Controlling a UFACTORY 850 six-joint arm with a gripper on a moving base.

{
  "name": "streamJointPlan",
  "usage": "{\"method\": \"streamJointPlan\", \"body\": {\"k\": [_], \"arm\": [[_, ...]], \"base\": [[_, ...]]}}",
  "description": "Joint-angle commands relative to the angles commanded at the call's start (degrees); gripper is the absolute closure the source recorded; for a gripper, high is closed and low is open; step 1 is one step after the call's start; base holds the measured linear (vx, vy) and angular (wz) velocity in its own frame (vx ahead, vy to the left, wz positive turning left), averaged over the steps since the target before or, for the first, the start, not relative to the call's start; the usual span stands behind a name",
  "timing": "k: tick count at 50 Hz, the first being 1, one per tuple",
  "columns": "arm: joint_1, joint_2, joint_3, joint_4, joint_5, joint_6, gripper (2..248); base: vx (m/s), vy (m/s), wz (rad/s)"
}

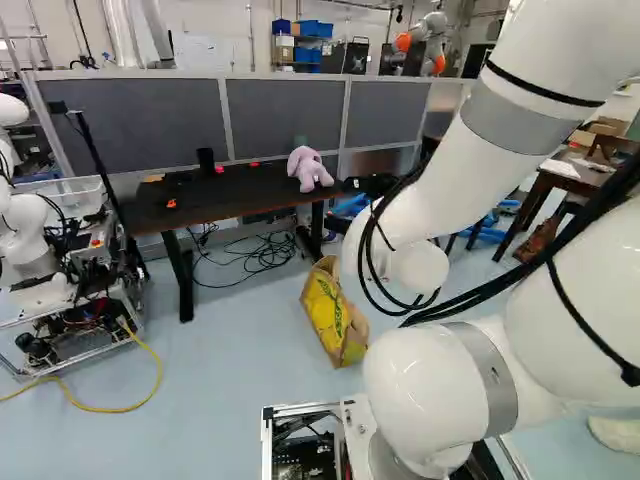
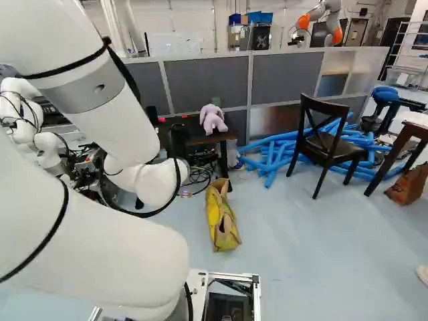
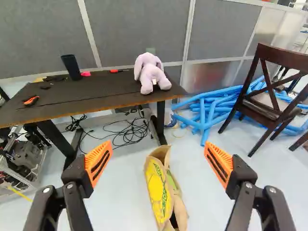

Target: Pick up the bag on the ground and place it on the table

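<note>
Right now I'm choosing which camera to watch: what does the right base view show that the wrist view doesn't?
Only the right base view: another robot with orange joints and blue boxes beyond the partition.
Only the wrist view: the orange tool near the table's edge.
Both: the table, bag, lilac plush toy, chair, blue tubes.

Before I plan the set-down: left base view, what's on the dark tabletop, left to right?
Tan piece → small orange item → black cup → small pinkish-red item → small red item → lilac plush toy.
</note>
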Motion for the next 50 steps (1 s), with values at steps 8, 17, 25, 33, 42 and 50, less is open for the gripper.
{"method": "streamJointPlan", "body": {"k": [8, 17, 25, 33, 42, 50], "arm": [[0.0, -1.7, -1.45, 0.0, 0.0, 0.0, 3], [-0.32, -3.77, -3.25, 0.0, 0.0, 0.0, 3], [-1.08, -6.22, -5.43, 0.0, -0.43, 0.0, 3], [-1.99, -9.64, -7.87, 0.0, -1.24, 0.0, 3], [-3.0, -14.01, -10.76, 0.0, -2.22, 0.0, 3], [-3.83, -17.86, -13.41, -0.19, -3.23, 0.0, 3]], "base": [[0.033, 0.0, -0.002], [-0.005, 0.0, 0.0], [0.0, 0.0, 0.0], [0.0, 0.0, 0.0], [0.0, 0.0, 0.0], [0.0, 0.0, 0.0]]}}
